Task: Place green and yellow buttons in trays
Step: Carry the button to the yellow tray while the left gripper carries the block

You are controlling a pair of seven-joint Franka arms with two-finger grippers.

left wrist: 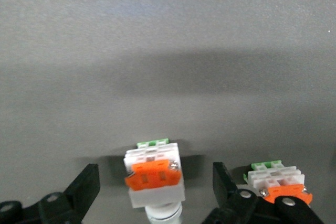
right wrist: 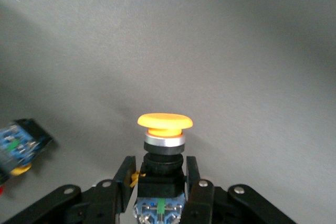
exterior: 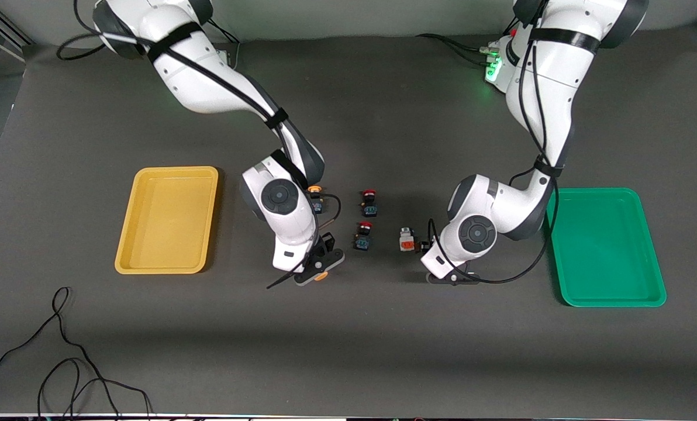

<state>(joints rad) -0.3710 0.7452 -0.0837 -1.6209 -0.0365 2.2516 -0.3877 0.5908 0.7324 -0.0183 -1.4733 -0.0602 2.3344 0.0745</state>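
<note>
Right gripper [right wrist: 158, 182] clenched on a yellow-capped button [right wrist: 164, 145] near the yellow tray [exterior: 168, 219], left gripper [left wrist: 155, 192] released, straddling a white switch [left wrist: 154, 174].

Two glossy white jointed arms, rounded shells, dark grey joint bands and round dark grey caps at the wrists. Thin black cables run down each arm, held by black straps. Left pincer [exterior: 452, 279] and right pincer [exterior: 319, 270]: matte black plastic fingers [right wrist: 126, 179] with silver screws. Green status light glows at the left arm's base.
</note>
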